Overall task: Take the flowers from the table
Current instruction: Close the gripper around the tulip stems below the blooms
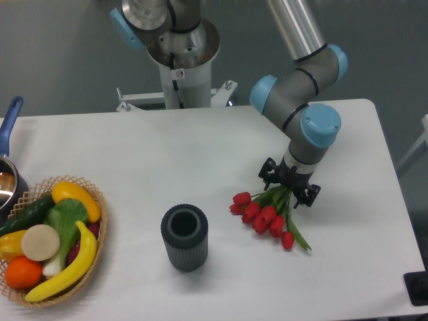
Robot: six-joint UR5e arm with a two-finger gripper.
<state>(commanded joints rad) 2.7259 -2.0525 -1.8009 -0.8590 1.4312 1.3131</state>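
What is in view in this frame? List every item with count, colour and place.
flowers: one bunch, red tulips with green stems, right of centre on the table
table: one, white
ribbed cup: one, dark grey, front centre, upright
wicker basket: one, tan, front left, filled with colourful fruit and vegetables
pan: one, blue handle, left edge, partly cut off
gripper: one, black, down over the stems
arm: one, grey with blue caps
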